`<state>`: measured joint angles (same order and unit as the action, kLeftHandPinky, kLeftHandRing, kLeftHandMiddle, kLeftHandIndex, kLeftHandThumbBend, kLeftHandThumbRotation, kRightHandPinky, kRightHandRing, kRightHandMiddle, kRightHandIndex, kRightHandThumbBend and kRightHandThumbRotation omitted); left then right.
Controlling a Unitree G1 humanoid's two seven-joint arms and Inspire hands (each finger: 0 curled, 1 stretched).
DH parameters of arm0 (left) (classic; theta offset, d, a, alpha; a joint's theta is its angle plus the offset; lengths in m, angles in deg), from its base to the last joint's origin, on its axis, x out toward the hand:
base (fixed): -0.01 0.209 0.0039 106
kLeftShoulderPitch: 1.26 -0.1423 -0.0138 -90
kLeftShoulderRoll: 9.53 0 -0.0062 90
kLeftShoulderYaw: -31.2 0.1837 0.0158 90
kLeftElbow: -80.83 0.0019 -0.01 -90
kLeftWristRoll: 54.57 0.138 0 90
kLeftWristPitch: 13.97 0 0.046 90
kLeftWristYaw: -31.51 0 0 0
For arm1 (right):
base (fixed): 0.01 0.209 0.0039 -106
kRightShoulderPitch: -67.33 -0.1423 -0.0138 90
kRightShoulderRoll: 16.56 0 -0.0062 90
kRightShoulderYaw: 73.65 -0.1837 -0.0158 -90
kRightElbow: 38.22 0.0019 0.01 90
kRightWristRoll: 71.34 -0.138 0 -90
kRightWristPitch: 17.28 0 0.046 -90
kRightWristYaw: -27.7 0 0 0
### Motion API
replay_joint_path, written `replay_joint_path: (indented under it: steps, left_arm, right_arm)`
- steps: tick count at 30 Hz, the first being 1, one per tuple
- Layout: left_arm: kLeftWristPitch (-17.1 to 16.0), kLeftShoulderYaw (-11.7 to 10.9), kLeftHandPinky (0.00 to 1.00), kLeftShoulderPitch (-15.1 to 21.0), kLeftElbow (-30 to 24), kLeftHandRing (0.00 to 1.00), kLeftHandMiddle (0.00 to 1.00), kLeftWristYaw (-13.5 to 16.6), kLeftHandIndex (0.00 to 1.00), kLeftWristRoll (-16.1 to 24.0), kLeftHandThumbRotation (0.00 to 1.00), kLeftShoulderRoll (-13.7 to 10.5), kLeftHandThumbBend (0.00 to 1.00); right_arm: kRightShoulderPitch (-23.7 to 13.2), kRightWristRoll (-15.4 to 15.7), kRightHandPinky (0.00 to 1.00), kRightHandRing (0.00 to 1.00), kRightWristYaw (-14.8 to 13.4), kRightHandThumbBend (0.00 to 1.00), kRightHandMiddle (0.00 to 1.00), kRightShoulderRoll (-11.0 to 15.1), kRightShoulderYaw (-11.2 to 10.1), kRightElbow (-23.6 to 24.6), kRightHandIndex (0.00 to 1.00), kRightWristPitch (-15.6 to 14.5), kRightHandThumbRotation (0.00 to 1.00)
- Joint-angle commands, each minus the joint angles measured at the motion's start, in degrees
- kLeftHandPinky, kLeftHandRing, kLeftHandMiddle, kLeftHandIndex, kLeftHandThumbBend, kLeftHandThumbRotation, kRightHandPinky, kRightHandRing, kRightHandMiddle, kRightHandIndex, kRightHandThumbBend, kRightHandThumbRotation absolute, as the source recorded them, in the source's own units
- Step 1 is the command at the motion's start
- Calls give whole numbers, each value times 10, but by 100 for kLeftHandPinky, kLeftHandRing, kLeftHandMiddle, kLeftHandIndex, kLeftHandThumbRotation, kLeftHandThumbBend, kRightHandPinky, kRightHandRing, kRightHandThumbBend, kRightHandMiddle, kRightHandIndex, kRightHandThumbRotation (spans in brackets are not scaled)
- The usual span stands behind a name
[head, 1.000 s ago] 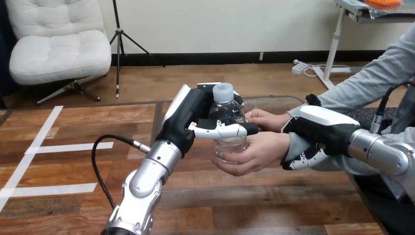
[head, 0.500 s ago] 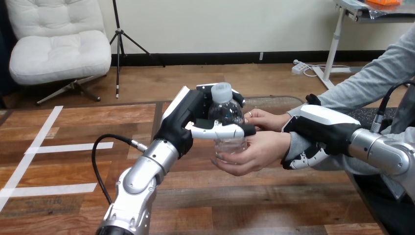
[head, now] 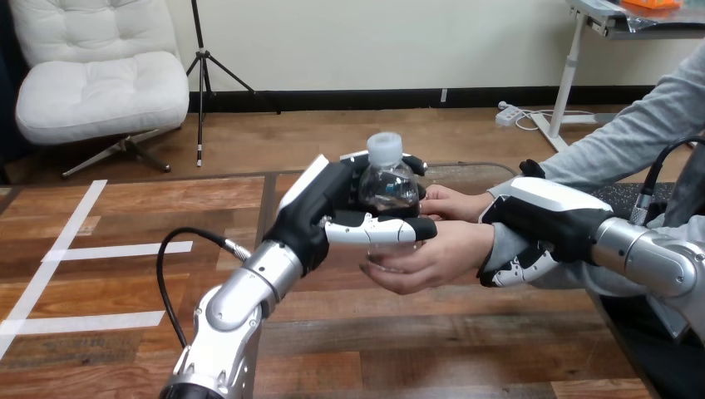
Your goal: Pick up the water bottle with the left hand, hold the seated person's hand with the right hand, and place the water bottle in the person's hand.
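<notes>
1. Left hand opening round the bottle, thumb across its front, letting it go.
2. Bottle well above the desk, base in the person's hand, which is cupped beneath it.
3. Right hand wrapped round the person's wrist, just behind that cupped hand, with fingers curled underneath the grey sleeve.

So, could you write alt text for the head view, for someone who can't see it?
The left robot hand is loosening from round an upright clear water bottle, its base in the person's cupped hand. The right robot hand is curled round that arm's wrist, above a wooden table.
</notes>
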<state>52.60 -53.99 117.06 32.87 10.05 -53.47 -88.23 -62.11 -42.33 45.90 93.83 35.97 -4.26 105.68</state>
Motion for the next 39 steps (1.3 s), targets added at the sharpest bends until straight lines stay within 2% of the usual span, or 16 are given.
replay_joint_path:
  steps: [1, 10, 15, 39]
  left_arm:
    - [-24, 2, 86, 44, 19, 91, 94, 4, 92, 14, 79, -12, 100]
    - [-42, -4, 96, 46, 37, 98, 99, 2, 98, 19, 94, -10, 100]
    - [-42, -9, 99, 45, 40, 100, 100, 0, 99, 10, 98, -6, 100]
    - [-31, -30, 100, 27, 14, 100, 100, -21, 100, -45, 100, 11, 100]
  right_arm:
    - [-39, -28, 22, 26, -9, 49, 33, -1, -28, 37, 37, 13, 0]
    - [-39, -28, 22, 27, -9, 48, 34, -1, -29, 36, 38, 16, 0]
    - [-38, -28, 23, 27, -10, 48, 34, 0, -29, 37, 38, 18, 0]
    - [-36, -28, 22, 26, -2, 48, 33, -1, -29, 43, 38, 3, 0]
